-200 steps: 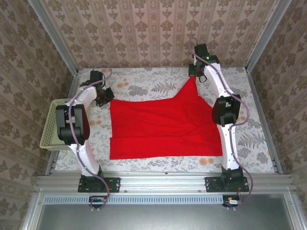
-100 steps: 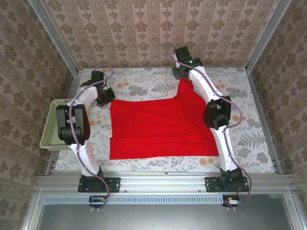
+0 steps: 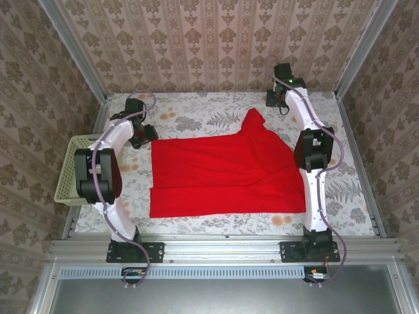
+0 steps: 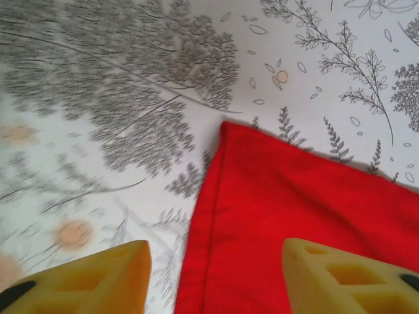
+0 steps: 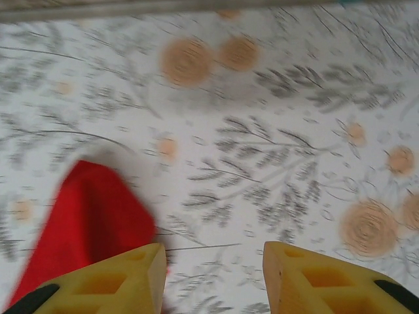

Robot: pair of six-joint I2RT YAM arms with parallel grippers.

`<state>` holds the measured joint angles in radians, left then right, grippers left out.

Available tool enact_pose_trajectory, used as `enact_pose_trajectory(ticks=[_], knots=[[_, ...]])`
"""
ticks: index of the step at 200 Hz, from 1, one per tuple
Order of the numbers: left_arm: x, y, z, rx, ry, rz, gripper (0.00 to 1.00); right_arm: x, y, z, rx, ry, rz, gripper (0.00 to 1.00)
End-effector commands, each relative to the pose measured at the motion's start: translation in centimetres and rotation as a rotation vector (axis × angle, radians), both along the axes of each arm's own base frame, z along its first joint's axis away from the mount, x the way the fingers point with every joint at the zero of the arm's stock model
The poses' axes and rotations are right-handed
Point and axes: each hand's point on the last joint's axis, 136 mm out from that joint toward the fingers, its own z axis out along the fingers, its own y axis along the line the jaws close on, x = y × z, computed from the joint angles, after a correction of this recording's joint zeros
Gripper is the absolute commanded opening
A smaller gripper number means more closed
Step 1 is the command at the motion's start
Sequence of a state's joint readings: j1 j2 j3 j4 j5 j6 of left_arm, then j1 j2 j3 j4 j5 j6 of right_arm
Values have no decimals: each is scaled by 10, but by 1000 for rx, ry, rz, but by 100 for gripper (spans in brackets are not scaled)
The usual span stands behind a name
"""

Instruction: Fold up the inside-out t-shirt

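the shirt (image 3: pixel 222 170) lies flat mid-frame on the surface (image 3: pixel 196 114), with one corner bunched up at upper centre. the left gripper (image 4: pixel 216 275) is spread over the shirt's upper-left corner. the right gripper (image 5: pixel 213 275) is spread and empty beside the bunch. pinch both top corners evenly before folding.

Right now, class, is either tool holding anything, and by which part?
Nothing is held. The left tool, open, hovers over a corner of the red shirt; the right tool is open beside its pointed tip.
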<state>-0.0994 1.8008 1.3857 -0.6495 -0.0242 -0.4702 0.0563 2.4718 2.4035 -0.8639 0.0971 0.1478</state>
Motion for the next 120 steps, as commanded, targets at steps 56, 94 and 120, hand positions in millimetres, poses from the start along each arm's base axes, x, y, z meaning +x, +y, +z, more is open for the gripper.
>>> enact_pose_trajectory(ticks=[56, 94, 120], knots=[[-72, -135, 25, -38, -100, -251, 68, -19, 25, -50, 96, 136, 32, 46], [-108, -187, -2, -113, -74, -320, 70, -22, 33, -63, 76, 170, 57, 49], [-127, -194, -20, -128, -47, -320, 70, -25, 37, -70, 57, 192, 71, 49]])
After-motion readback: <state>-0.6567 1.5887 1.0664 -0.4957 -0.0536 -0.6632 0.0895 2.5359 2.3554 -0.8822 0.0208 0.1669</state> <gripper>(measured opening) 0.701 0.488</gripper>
